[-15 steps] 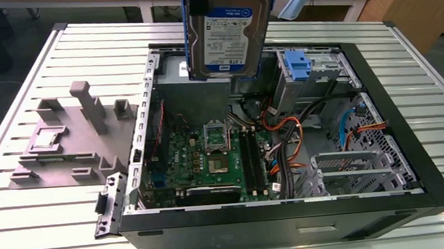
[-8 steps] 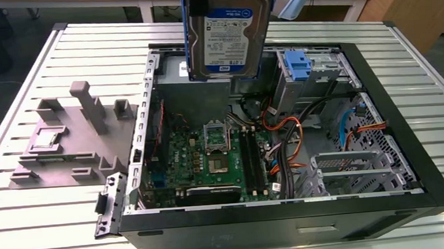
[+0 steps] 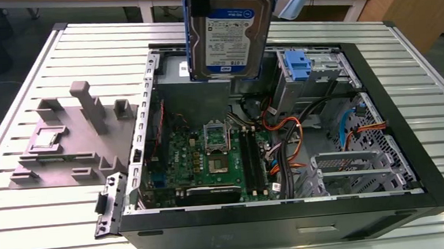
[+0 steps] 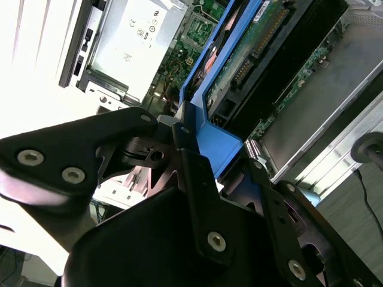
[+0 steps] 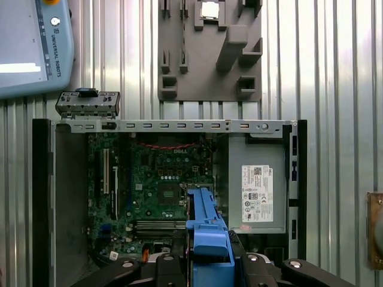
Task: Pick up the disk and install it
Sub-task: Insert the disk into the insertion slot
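The disk (image 3: 228, 34) hangs upright above the back of the open computer case (image 3: 432, 163), its white-and-blue label facing the exterior camera and blue rails along its edges. In the second wrist view the disk (image 4: 263, 48) shows its green circuit-board side, and my gripper (image 4: 212, 149) is shut on the blue carrier end. The first wrist view looks straight down past the blue carrier (image 5: 206, 230) and the black gripper (image 5: 209, 263) onto the motherboard (image 5: 155, 185). The disk touches nothing in the case.
Inside the case are a metal drive cage with a fixed blue bracket (image 3: 299, 67), another empty cage (image 3: 348, 169), loose orange and black cables (image 3: 289, 138) and a grey power supply (image 5: 257, 191). A grey fixture block (image 3: 76, 139) sits on the slatted table (image 3: 51, 227). A pendant (image 5: 30, 48) lies nearby.
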Controlling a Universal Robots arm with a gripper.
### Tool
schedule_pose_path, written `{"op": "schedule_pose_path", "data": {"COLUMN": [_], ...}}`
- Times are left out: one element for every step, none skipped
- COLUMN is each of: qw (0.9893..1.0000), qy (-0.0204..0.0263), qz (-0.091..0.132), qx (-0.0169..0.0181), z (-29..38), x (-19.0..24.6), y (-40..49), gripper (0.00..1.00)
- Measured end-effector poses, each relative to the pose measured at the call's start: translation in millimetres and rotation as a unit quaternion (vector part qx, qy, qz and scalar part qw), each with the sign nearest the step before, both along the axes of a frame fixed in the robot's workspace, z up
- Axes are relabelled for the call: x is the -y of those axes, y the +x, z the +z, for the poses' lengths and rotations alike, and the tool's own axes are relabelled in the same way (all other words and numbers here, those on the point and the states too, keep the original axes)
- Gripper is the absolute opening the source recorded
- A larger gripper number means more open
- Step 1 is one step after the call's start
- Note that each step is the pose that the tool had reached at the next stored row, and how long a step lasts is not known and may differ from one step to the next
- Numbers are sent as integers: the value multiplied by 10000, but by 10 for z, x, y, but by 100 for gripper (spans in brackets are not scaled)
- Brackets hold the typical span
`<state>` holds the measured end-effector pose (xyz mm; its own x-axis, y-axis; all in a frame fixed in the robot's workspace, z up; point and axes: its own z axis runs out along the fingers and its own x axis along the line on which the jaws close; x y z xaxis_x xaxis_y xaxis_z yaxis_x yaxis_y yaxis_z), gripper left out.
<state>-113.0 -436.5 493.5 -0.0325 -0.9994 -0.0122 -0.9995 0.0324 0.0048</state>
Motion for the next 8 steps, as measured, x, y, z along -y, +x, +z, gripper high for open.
{"op": "schedule_pose_path", "data": {"qw": [10000,10000,10000,10000,10000,10000,10000,10000], "qy": [0,0,0,0,0,0,0,0], "qz": [0,0,-1,-1,-1,0,0,0], "qx": [0,0,0,0,0,0,0,0], "z": [0,0,0,0,0,0,0,0], "x": [0,0,0,0,0,0,2,4], "y": [4,6,7,8,9,9,10,10], "gripper": [37,37,37,37,37,37,37,37]}}
